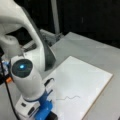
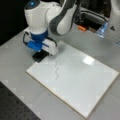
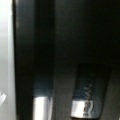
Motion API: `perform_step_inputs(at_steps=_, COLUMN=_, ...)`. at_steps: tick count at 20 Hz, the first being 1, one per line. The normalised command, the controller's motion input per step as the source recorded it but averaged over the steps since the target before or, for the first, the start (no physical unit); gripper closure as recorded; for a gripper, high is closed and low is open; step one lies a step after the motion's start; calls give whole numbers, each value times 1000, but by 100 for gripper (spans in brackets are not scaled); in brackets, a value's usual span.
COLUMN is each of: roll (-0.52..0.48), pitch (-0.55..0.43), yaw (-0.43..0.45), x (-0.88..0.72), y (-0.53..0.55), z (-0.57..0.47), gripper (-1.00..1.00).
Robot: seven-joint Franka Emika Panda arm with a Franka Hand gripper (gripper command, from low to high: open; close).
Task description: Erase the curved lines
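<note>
The curve lines are one thin grey squiggle (image 1: 68, 97) (image 2: 56, 70) on the white board (image 1: 82, 72) (image 2: 85, 82), and it shows whole in both front views. My gripper (image 2: 40, 53) (image 1: 47, 112) is down at the board's corner, a short way from the squiggle's end. It is open around a black eraser block (image 2: 38, 57) (image 1: 51, 116) that rests there. In the wrist view the dark eraser (image 3: 75, 37) fills most of the picture, and my gripper (image 3: 62, 110) shows low down, with two fingers (image 3: 41, 107) wide apart.
The board lies on a grey table (image 2: 15, 57). An orange part (image 2: 81, 28) and a blue item (image 2: 102, 28) sit beyond the arm. A black perforated surface (image 2: 12, 107) borders the table. A metal post (image 1: 55, 17) rises behind it.
</note>
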Motion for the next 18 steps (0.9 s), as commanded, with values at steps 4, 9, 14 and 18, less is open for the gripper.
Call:
perform_step_inputs(at_steps=4, roll=45, pitch=-147, yaw=-105, x=-34, y=28, z=-75, gripper=100)
perform_step_inputs(at_steps=9, roll=49, pitch=-140, yaw=-112, x=-60, y=41, z=-63, gripper=100)
perform_step_inputs(at_steps=14, roll=55, pitch=-160, yaw=-119, x=-33, y=58, z=-89, gripper=100)
perform_step_inputs(at_steps=18, roll=50, pitch=-173, yaw=-112, x=26, y=54, z=-134, gripper=100)
